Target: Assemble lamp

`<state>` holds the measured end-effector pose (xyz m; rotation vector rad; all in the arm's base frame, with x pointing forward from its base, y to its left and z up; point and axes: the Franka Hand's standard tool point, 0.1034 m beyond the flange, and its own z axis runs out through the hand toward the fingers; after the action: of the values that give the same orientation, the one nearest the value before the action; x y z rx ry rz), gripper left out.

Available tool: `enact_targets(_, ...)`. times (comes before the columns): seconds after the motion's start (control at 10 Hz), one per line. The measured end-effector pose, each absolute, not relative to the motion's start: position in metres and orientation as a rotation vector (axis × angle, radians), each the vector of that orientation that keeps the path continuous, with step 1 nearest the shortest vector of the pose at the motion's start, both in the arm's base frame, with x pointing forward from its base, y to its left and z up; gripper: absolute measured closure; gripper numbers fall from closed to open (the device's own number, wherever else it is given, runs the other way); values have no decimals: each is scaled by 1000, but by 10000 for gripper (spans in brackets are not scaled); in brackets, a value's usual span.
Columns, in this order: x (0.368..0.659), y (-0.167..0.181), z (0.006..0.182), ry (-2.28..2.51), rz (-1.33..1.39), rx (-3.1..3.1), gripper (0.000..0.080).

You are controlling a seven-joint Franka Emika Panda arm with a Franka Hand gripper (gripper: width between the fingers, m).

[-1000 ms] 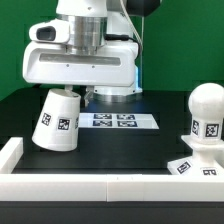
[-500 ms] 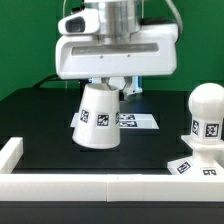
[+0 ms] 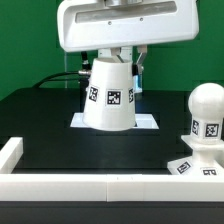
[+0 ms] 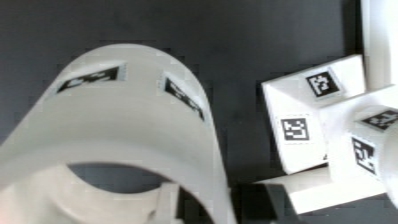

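The white cone-shaped lamp shade point(image 3: 110, 96) hangs tilted above the table, its narrow end up between my fingers. My gripper point(image 3: 117, 60) is shut on the shade's top rim. The shade fills much of the wrist view's left half. The ball-shaped bulb point(image 3: 207, 113) stands on the flat square base point(image 3: 188, 166) at the exterior view's right, apart from the shade. In the wrist view the base point(image 4: 306, 105) and the bulb point(image 4: 377, 130) lie just beside the shade.
The marker board point(image 3: 150, 121) lies on the black table behind the shade, mostly hidden by it. A white wall point(image 3: 100, 187) runs along the front edge, with a corner piece point(image 3: 10, 152) at the exterior view's left.
The gripper has lifted the shade off the table and carried it toward the exterior view's right. The shade has turned more upright. The bulb and base have not moved.
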<state>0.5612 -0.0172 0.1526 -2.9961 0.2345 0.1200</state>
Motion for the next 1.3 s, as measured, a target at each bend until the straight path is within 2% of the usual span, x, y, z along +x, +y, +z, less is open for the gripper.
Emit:
enact_targets(0.3, 560, -13, 155, 270, 135, -2989, 755)
enact_targets(0.5, 565, 7, 185, 361, 170, -2945, 755)
enact_targets(0.6, 576, 18, 204, 398, 182, -2930, 755)
enact_targets(0.9, 605, 47, 245, 502, 181, -2900, 755)
enact_targets(1.1, 628, 66, 252, 632, 160, -2878, 755)
enact_targets(1.3, 648, 81, 245, 689, 164, -2869, 755)
